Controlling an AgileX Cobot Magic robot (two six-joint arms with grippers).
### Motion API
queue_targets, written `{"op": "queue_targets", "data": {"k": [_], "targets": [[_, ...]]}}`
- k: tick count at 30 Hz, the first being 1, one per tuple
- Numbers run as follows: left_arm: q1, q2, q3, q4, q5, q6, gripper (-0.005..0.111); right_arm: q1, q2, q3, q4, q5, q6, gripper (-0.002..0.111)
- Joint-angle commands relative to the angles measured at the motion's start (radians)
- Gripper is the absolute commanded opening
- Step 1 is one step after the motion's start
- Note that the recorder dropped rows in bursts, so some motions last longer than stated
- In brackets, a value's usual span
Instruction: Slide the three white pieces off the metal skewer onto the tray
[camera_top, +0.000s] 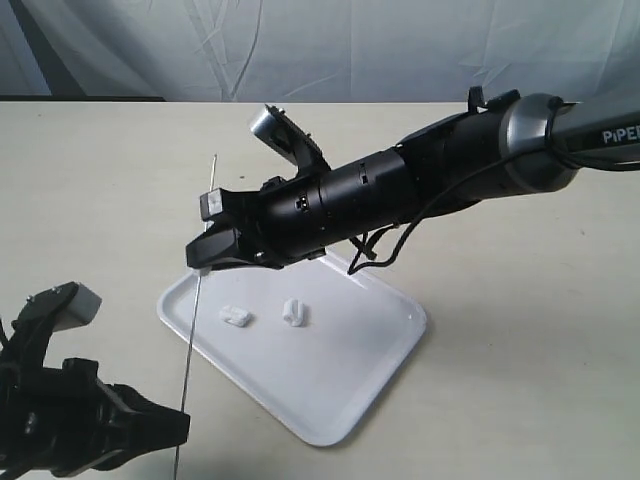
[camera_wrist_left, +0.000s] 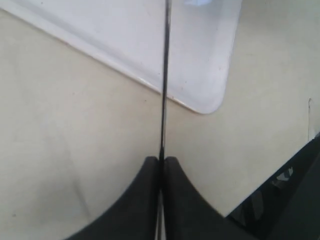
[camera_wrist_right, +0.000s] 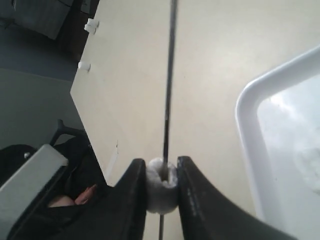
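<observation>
Right claw (camera_wrist_right: 161, 165): jaws clamped on the held white piece, one dark finger pressed against each side of it.
Held white piece (camera_wrist_right: 154, 192): small, soft-looking, roughly cylindrical chunk. It is threaded on the metal skewer, which passes through its middle between the right claw's fingers.
Metal skewer (camera_top: 200, 290): very thin, straight grey rod, near upright with a slight tilt. Its top end sticks out above the right claw and its lower part runs down into the left claw.
Left claw (camera_wrist_left: 161, 160): jaws together on the skewer's lower part, well below the right claw, with no gap visible beside the rod.
Loose pieces: near piece (camera_top: 235, 317) and far piece (camera_top: 296, 311), both white and lumpy. They lie below the right claw, close together but apart.
Tray (camera_top: 340, 385): flat, white and rectangular, with rounded corners and a low raised rim. It lies beneath the right claw and just beyond the left claw, and holds both loose pieces.
Table (camera_top: 100, 180): pale beige surface carrying the tray.
</observation>
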Motion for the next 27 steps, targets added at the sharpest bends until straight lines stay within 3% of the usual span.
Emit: {"op": "queue_targets", "data": {"k": [1,23,27], "targets": [[-0.005,0.002,0.030,0.012,-0.006,0.013,0.000,-0.005,-0.002,-0.042,0.014,-0.039,-0.003,0.021],[-0.005,0.002,0.108,0.021,-0.045,0.026,0.000,-0.005,-0.006,-0.158,0.021,-0.219,0.009,0.021],[-0.005,0.002,0.108,-0.018,-0.030,0.042,0.000,-0.005,-0.006,-0.158,-0.098,-0.224,0.083,0.021]]}}
